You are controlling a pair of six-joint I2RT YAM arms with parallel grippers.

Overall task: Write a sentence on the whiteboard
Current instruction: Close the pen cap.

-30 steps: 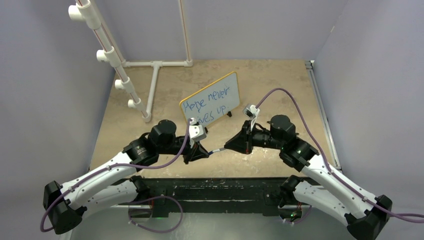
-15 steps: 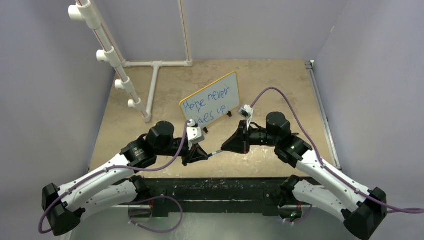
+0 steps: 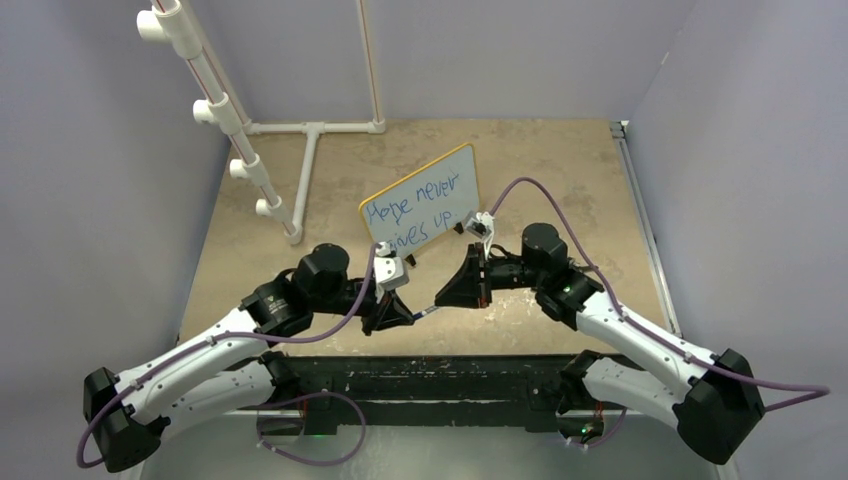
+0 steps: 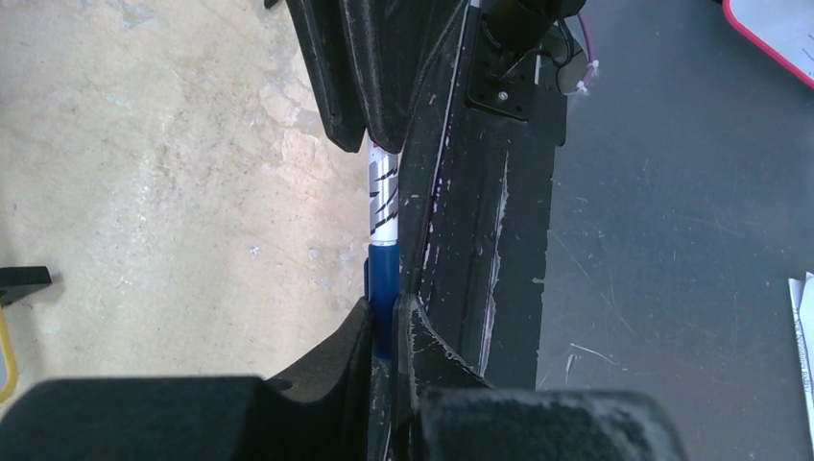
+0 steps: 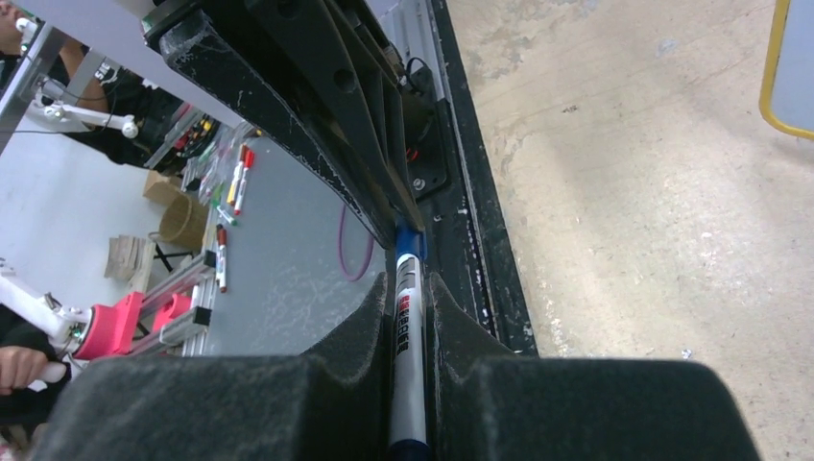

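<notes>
- whiteboard [image 3: 463,172] stands on tan table [image 3: 570,180], turned at an angle.
- sentence [image 3: 418,211] in blue, two lines: "Hope never / gives up."
- left gripper [image 3: 408,314] and right gripper [image 3: 444,298] tip to tip in front of the board, thin marker [image 3: 426,310] bridging them.
- White PVC pipe frame [image 3: 312,130] at rear left.

Bench [image 3: 560,160]: rough, matt, mottled tan. Whiteboard [image 3: 420,208]: smooth white face. Marker [image 5: 407,346]: glossy plastic barrel. Jaws: matt black, scratched.
</notes>
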